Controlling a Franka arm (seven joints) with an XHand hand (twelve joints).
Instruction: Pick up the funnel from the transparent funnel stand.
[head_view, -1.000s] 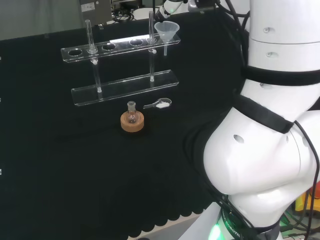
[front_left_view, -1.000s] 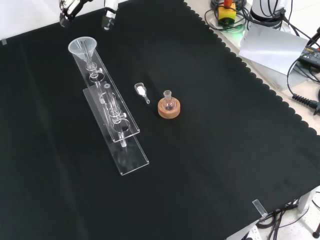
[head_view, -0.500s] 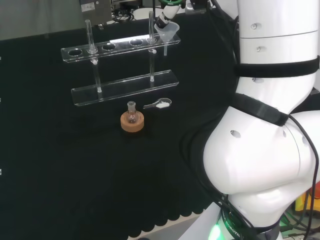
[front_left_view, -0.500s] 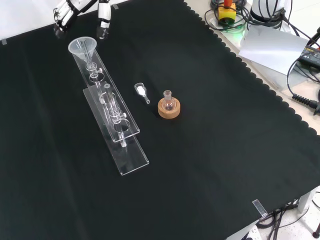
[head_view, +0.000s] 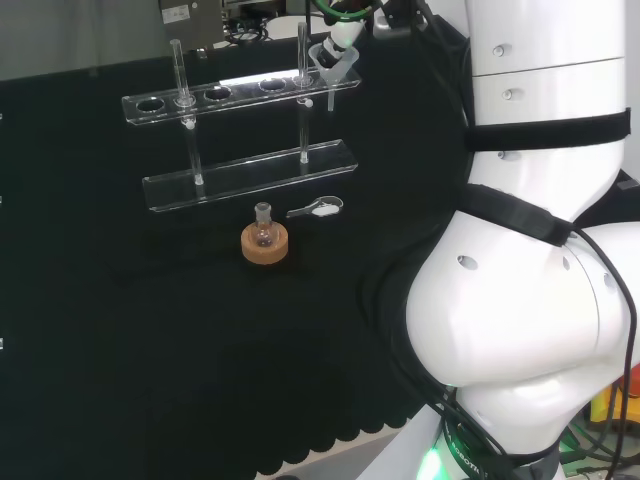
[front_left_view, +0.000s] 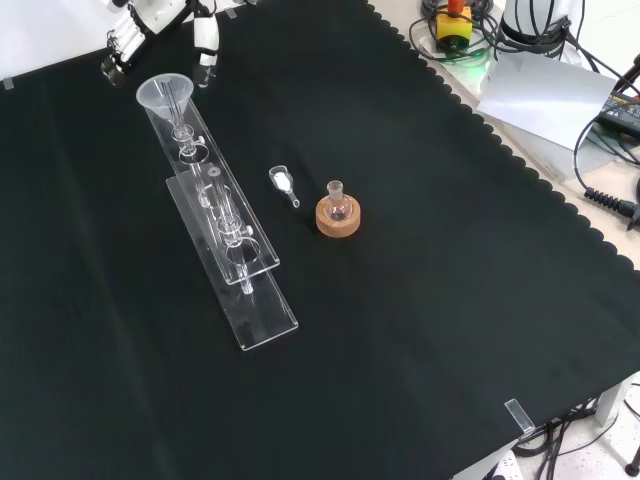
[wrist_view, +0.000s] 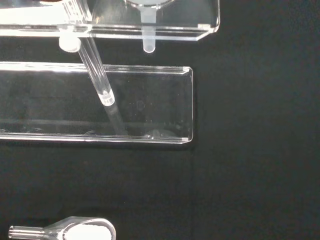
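Underneath everything lies a black cloth (front_left_view: 420, 300) with a scalloped edge, and past that edge, at the upper right of the front view, sit cables (front_left_view: 610, 130) and a grey sheet (front_left_view: 545, 95) on a pale floor. On the cloth stand a clear two-tier funnel stand (front_left_view: 222, 235), a small round flask on a cork ring (front_left_view: 338, 214) and a small clear scoop of white powder (front_left_view: 283, 182). At the upper left of the front view the clear plastic funnel (front_left_view: 167, 97) sits in the stand's end hole, its spout also visible in the wrist view (wrist_view: 148, 30). The black and white hand (front_left_view: 160, 20) has its fingers spread and straight on either side of the funnel rim, holding nothing. Compared with a second ago, it has come down closer to the funnel, which has not moved.
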